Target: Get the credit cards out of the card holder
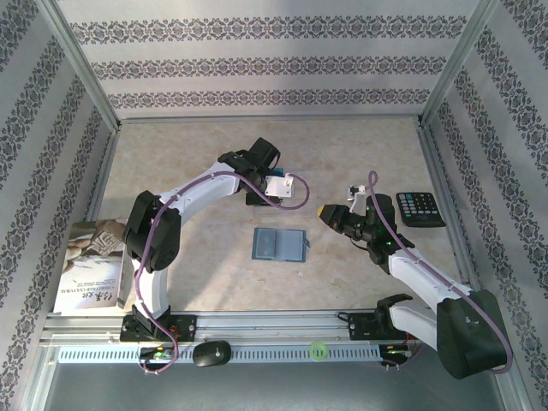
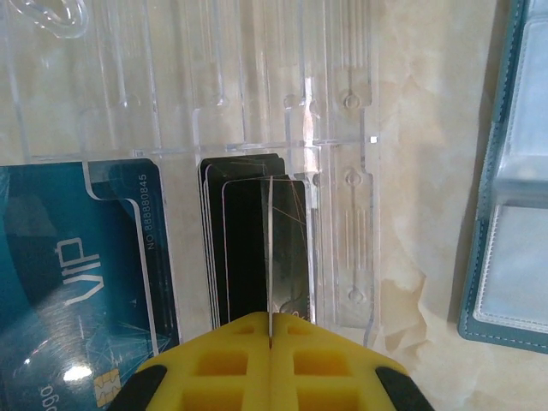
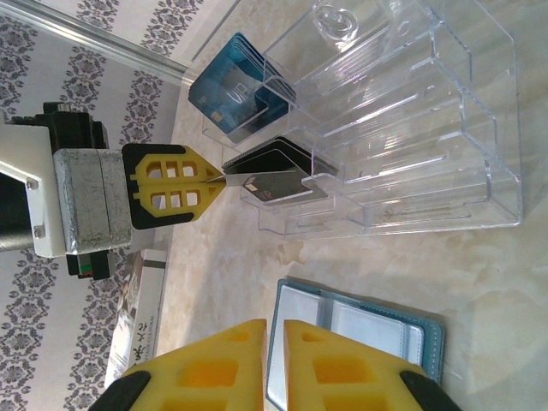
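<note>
The teal card holder (image 1: 279, 245) lies open and flat on the table, its clear pockets (image 3: 368, 330) facing up. My left gripper (image 2: 269, 318) is shut on a dark credit card (image 3: 278, 181), held edge-on over a slot of black cards (image 2: 244, 248) in a clear plastic organizer (image 3: 428, 128). A teal VIP card (image 2: 77, 265) stands in the slot beside it. My right gripper (image 3: 275, 330) hovers near the card holder's far right corner. Only a narrow gap separates its yellow fingers, and nothing is between them.
A black calculator (image 1: 421, 208) lies at the right of the table, beyond my right arm. A white book (image 1: 94, 265) rests at the left edge. Metal frame posts and patterned walls enclose the table on three sides.
</note>
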Available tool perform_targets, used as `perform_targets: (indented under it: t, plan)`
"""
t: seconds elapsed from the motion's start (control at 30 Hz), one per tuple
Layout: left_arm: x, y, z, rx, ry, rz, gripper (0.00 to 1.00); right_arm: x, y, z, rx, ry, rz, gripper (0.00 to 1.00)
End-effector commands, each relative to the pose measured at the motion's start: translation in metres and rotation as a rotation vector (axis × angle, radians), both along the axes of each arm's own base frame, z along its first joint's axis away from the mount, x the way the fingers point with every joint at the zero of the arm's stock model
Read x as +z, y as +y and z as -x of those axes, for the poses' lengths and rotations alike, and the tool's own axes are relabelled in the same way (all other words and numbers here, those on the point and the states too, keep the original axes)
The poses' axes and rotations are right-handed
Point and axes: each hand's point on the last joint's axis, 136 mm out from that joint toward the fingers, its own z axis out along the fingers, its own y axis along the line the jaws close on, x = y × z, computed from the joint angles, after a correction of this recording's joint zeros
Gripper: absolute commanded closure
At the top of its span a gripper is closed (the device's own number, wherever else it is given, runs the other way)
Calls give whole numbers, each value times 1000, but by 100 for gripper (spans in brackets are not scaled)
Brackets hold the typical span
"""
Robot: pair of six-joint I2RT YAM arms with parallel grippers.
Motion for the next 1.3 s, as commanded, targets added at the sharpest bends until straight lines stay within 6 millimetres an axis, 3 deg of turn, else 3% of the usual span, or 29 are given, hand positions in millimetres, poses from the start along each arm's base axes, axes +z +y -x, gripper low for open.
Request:
perform_targets:
  t: [0.0, 0.1, 0.27, 0.4, 0.57, 0.7, 0.8, 0.9, 0.97, 1.1, 1.17, 1.2, 1.27]
  plan:
    - [1, -9, -7, 18, -14, 15, 100, 7, -2, -5, 6, -38, 6, 86]
    - [-2, -9, -7, 16, -20, -1, 100, 5, -2, -5, 6, -33, 7, 86]
    - [-4, -11, -9, 29, -36, -1, 84, 6, -2, -5, 7, -35, 7, 86]
    - [5, -11, -19, 66, -94, 7, 81, 7, -2, -5, 6, -39, 6, 85]
    - [32, -13, -35, 131, -202, 45, 80, 3, 4, -1, 34, -34, 15, 80]
    - [82, -9, -56, 301, -331, 177, 79, -5, 27, 8, 122, -37, 90, 72]
    - [122, 5, -60, 498, -374, 370, 72, -17, 52, 18, 211, -40, 195, 68]
    - [143, 29, -50, 718, -333, 604, 63, -29, 76, 28, 306, -45, 307, 65]
    - [145, 45, -36, 820, -284, 752, 57, -38, 91, 33, 364, -48, 384, 64]
    - [139, 85, -8, 987, -239, 1017, 35, -56, 116, 41, 465, -63, 561, 61]
    - [139, 103, 2, 1048, -225, 1105, 18, -65, 125, 43, 500, -68, 637, 59]
    - [138, 112, 6, 1085, -199, 1148, 0, -70, 129, 44, 518, -69, 678, 58]
    - [135, 126, 11, 1156, -162, 1169, 0, -79, 137, 45, 550, -75, 750, 55]
